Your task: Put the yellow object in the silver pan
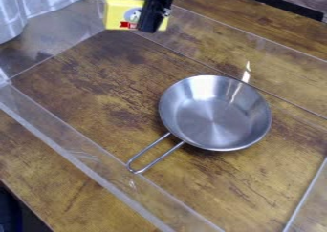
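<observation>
The yellow object (124, 14), a small flat block with a red label mark, hangs in the air near the top of the camera view, above the wooden table. My black gripper (151, 19) is shut on its right side and comes down from the top edge. The silver pan (215, 113) sits empty at the centre right of the table, well below and to the right of the block. Its thin wire-loop handle (155, 155) points toward the lower left.
A clear plastic barrier (76, 145) rims the wooden tabletop (90, 93) along the left and front. A pale curtain hangs at the top left corner.
</observation>
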